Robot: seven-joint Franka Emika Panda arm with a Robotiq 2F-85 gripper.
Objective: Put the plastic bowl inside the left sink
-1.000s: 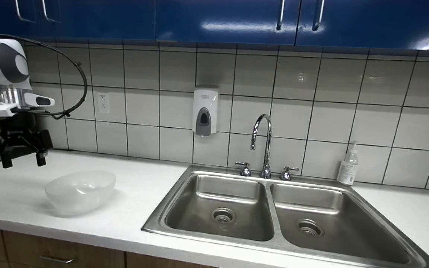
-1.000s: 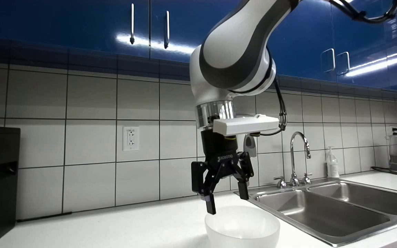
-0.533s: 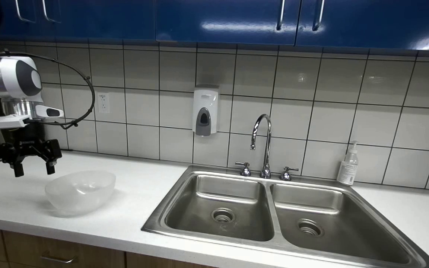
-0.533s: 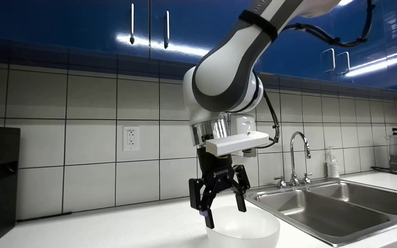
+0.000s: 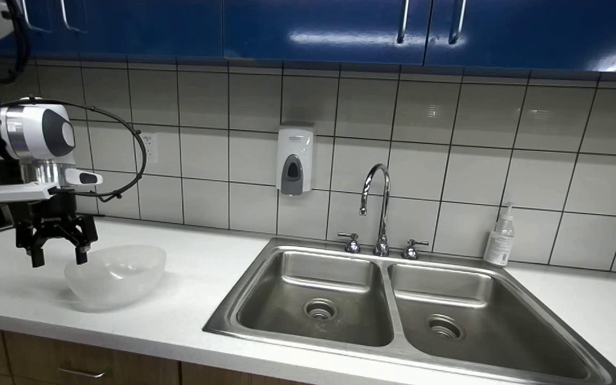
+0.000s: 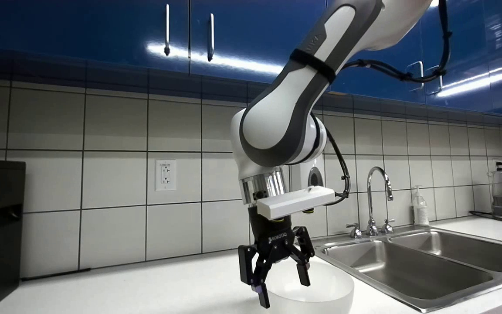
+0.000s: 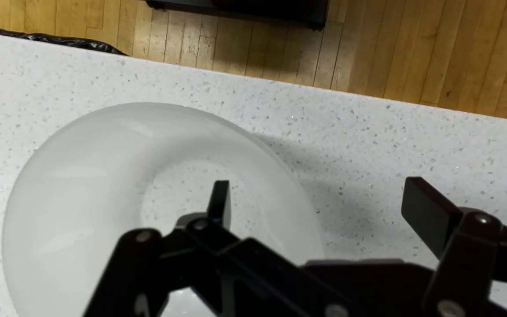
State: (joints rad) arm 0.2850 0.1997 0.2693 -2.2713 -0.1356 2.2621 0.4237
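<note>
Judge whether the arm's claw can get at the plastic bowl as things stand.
Likely yes: the claw is open, with one finger appearing over the inside of the plastic bowl and the other outside it; nothing visible blocks the way.

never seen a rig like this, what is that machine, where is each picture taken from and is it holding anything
The machine is a robot arm; at its end are two black jaws, standing open and holding nothing. Two views come from cameras standing apart from the robot. The remaining one looks down from the arm's wrist, so the jaws show large and dark in its lower part. On the white counter sits a translucent plastic bowl. In the wrist view, one jaw shows over the bowl's inside and the other beyond its rim. Set into the counter are the left sink, where the bowl should go, and a twin right basin, with a faucet behind.
</note>
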